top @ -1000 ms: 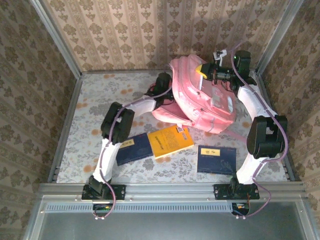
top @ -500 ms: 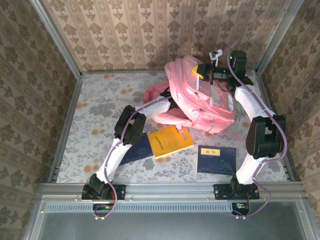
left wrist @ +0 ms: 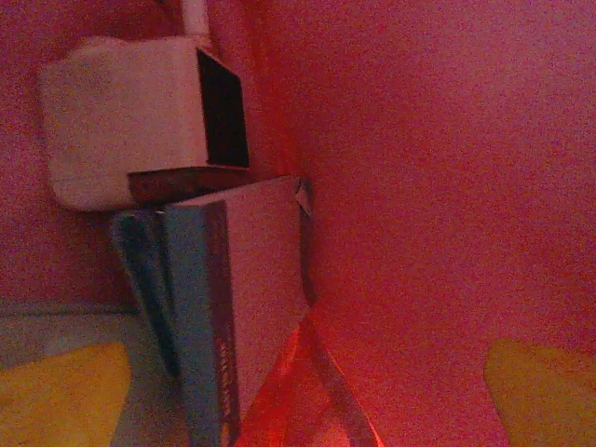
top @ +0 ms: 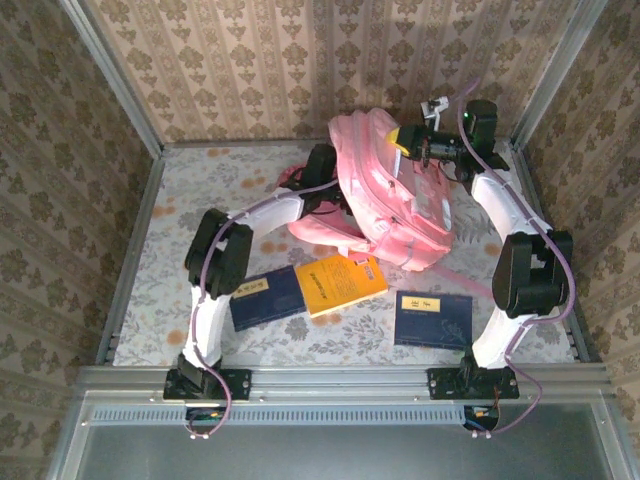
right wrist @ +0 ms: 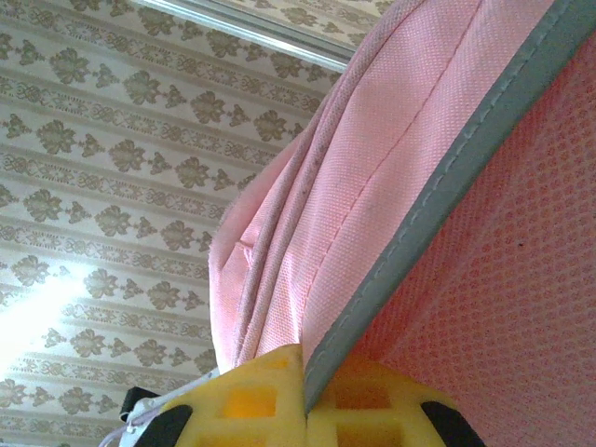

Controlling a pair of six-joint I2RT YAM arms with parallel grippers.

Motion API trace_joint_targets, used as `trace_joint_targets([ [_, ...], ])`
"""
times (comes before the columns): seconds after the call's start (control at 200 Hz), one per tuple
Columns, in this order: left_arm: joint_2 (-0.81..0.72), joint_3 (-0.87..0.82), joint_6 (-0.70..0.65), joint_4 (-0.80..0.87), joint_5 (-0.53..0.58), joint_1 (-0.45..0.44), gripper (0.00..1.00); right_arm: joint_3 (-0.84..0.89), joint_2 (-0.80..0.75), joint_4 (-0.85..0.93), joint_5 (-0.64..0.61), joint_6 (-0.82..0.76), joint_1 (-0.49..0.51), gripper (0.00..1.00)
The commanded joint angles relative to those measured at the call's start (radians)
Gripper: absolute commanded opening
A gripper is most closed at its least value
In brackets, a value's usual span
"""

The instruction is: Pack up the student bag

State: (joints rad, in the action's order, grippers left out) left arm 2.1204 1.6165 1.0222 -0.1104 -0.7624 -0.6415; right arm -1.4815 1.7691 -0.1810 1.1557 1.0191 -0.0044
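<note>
Inside, the left gripper [left wrist: 300,396] is spread wide and empty, and should back straight out past the packed book [left wrist: 237,307]. The student bag [top: 400,200] lies near the middle of the tabletop, toward the back. The right gripper [right wrist: 307,400] pinches its rim and should hold it high. The dark-blue book [top: 268,297], yellow book [top: 340,282] and blue book [top: 433,318] lie near the near edge, and the left arm itself crosses the way to the mouth.

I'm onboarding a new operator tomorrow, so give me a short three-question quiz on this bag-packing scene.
1. True or false: the right tool is pinching the grey-trimmed edge of the student bag.
2. How many books lie on the table outside the bag? A one, B three, C five.
3. Fill in: the middle book has a ____ cover.

Key: 1 true; 2 B; 3 yellow.
</note>
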Motion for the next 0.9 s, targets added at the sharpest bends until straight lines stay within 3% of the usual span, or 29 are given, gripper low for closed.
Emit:
trace_joint_targets([
  [0.0,-0.06,-0.067,0.067,-0.16,-0.036,0.031,1.0,-0.003,-0.038,-0.03,-0.025,-0.048,-0.012,0.0],
  [0.265,-0.158,-0.162,0.081,-0.185,-0.027,0.074,1.0,0.002,-0.054,0.042,-0.053,-0.114,-0.012,0.0],
  [0.445,-0.246,-0.223,-0.002,-0.019,0.035,0.112,1.0,-0.025,-0.056,0.151,-0.082,-0.186,-0.012,0.0],
  [0.895,-0.524,-0.339,-0.223,0.375,0.145,0.311,1.0,-0.1,-0.042,0.465,-0.284,-0.445,-0.017,0.0],
])
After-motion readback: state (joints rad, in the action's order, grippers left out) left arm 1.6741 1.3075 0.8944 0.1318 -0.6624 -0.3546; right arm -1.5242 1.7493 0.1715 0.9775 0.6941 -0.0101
